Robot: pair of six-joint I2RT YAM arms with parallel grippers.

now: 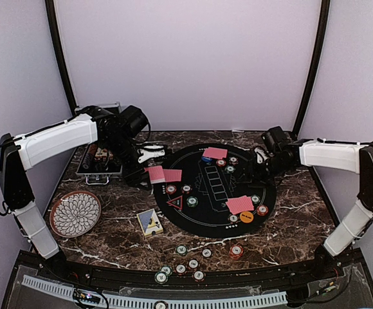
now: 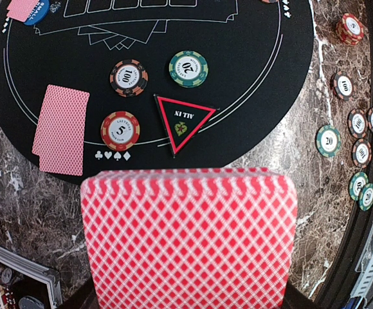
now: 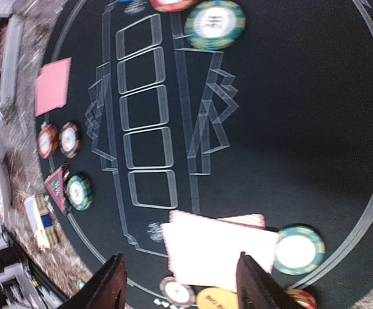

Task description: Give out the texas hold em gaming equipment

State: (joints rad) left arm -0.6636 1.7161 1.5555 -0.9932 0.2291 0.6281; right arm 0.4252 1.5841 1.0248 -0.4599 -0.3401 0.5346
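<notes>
Dealing step, by my reading. A black round mat (image 1: 202,219) sits mid-surface. Three seats on it hold face-down red-backed cards: left pile (image 1: 172,175), far pile (image 1: 215,153), near-right pile (image 3: 218,248).

The left gripper (image 1: 145,171) is clamped on the deck (image 2: 190,238), held just off the mat's left edge, backs up and roughly level. The right gripper (image 3: 181,273) hangs above the near-right pile, jaws apart, nothing in them.

To do it well (judgement):
- Hold the deck level and steady so the right gripper can lift the top card alone.
- Lay each card square on its pile, clear of the green chip (image 3: 299,248) right beside the near-right pile and the orange disc (image 1: 246,217) next to it.
- The loose chips (image 1: 181,250) near the front edge look unshared.

Hard to make out:
- The left fingers are hidden behind the deck in the wrist view.
- The card count per pile cannot be told.
- The right wrist view is blurred, so chip values are unreadable there.
- The blue disc (image 2: 37,11) is partly under the far pile and cut by the frame edge.
- The red triangle (image 2: 183,122) and the chips read cleanly in the left wrist view.
</notes>
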